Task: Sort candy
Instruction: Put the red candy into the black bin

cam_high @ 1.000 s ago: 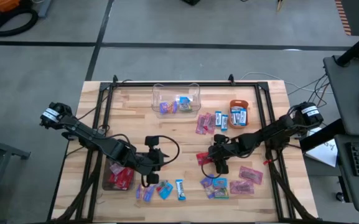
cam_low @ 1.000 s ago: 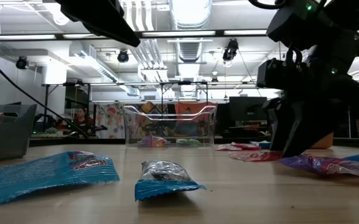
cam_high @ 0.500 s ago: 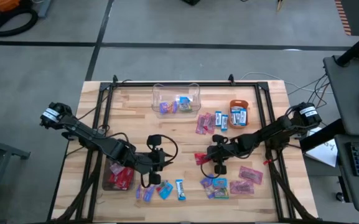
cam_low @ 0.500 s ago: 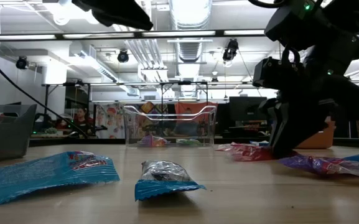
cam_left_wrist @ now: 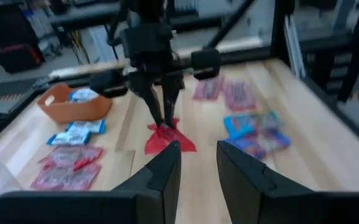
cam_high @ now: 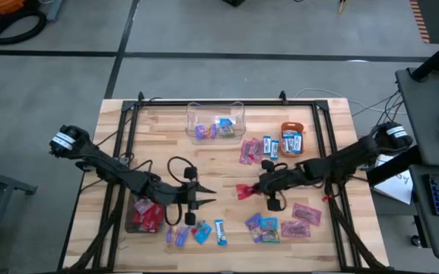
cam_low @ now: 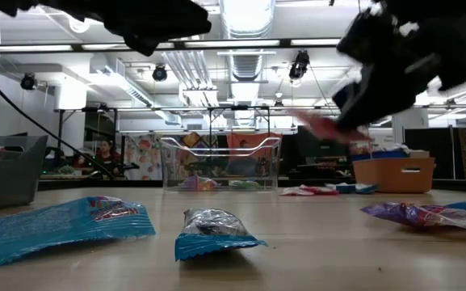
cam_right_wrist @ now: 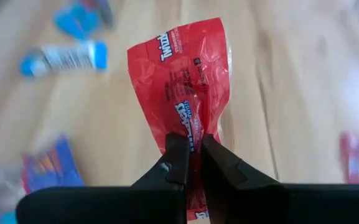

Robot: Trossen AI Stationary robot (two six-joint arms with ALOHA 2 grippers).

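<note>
The right hand [cam_high: 259,188] is pinched shut on a red candy [cam_right_wrist: 182,93], holding it by one end above the middle of the table [cam_high: 326,114]; the right wrist view shows the two fingers [cam_right_wrist: 178,163] squeezing the wrapper, which the high view gives only as a small red scrap [cam_high: 245,189]. In the low view the same packet [cam_low: 323,124] hangs well clear of the tabletop.

The left hand [cam_high: 202,202] hovers just left of it, fingers [cam_left_wrist: 164,174] a little apart with nothing between them. Its wrist view looks straight at the right hand [cam_left_wrist: 160,121] and the red candy [cam_left_wrist: 167,137].

Other candy lies scattered: a cluster [cam_high: 200,231] near the front, more [cam_high: 280,227] to the right, some in the clear box [cam_high: 215,122] and the orange bowl [cam_high: 292,140] at the far side. Only the low view shows the blue packets [cam_low: 67,224] close up.
</note>
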